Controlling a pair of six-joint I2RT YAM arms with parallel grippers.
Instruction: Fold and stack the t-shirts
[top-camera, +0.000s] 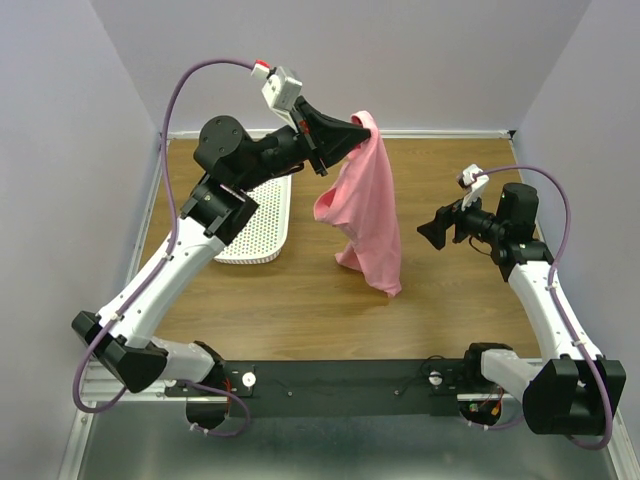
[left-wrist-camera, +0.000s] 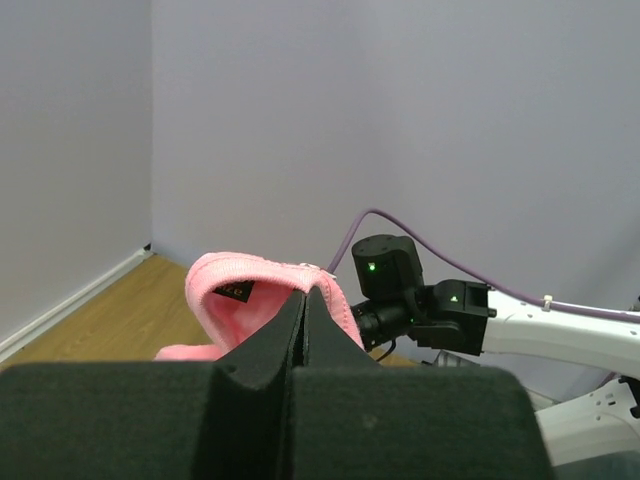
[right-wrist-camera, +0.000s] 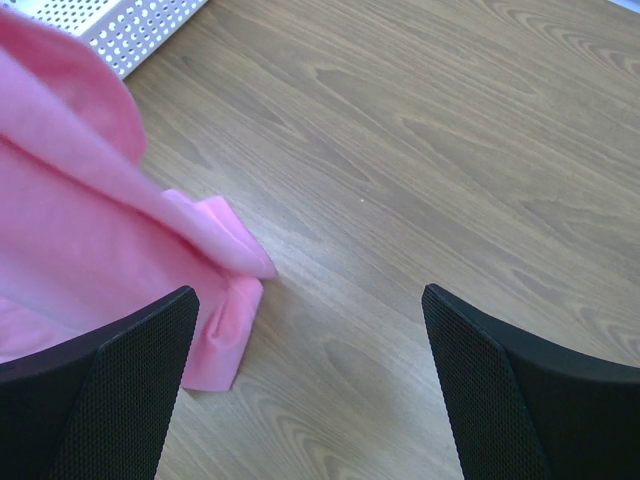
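— Where's the pink t-shirt (top-camera: 368, 210)?
— It hangs from the left end effector (top-camera: 362, 128), which is pinched tight on its collar. The lower end touches the table (top-camera: 290, 310), near the white basket (top-camera: 262, 225).
— And the right end effector (top-camera: 428, 232)?
— Spread wide, holding nothing, near the shirt.

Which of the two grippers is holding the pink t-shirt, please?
The left gripper: its jaws are shut on the t-shirt collar; the right gripper is open, empty.
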